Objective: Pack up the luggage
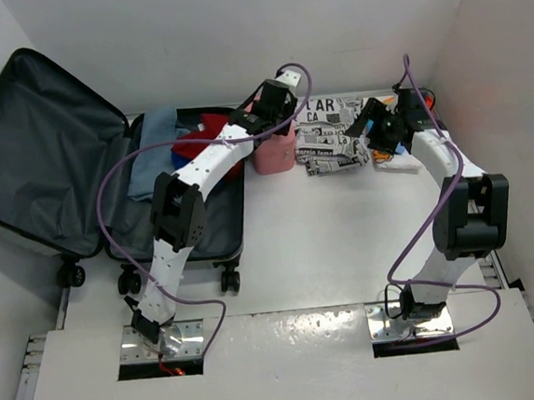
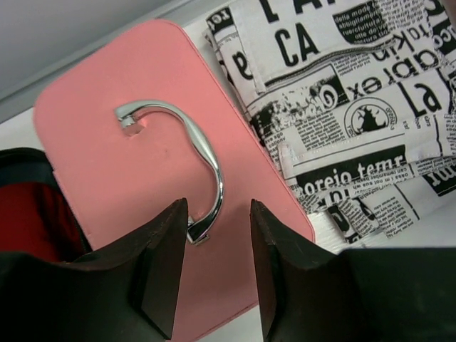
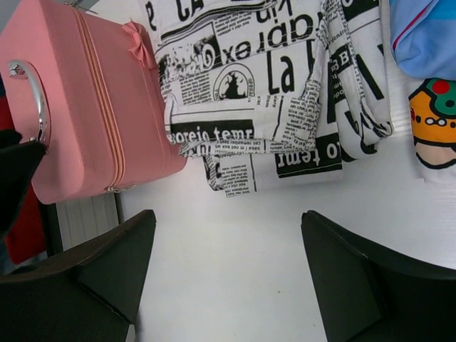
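- Lying open on the tabletop (image 1: 345, 240), the luggage (image 1: 39, 154) is just to the left of the pink box case (image 2: 107, 142) in the top view, with its black-lined lid propped up on the side away from the case
- The luggage's base is the half nearer the pink box case, and it already holds a blue garment (image 1: 154, 140) and a red garment (image 1: 197, 145), so packing looks partly done
- The pink box case is not yet inside; it stands at the edge of the luggage's base, though whether it touches the rim cannot be told
- The left pincer (image 2: 215, 214) hangs over the pink box case, jaws at a middling gap, with the lower end of the case's metal handle (image 2: 206, 149) showing between the two tips; they are not closed on it and hold nothing
- Judging by that pose, the step in hand is taking the case by its handle to lift it into the luggage
- A newspaper-print cloth (image 3: 242, 85) lies folded just to the right of the pink box case, out on the tabletop
- Farther from the case, past the cloth, are a light blue item (image 3: 427, 35) and a cartoon-print item (image 3: 434, 114), also unpacked
- The right pincer (image 3: 226, 217) is spread wide and empty over bare tabletop, on the near side of the cloth and to the right of the pink box case
- Left to do, as I read it: the case, the cloth and the two small items go in, then the lid comes down
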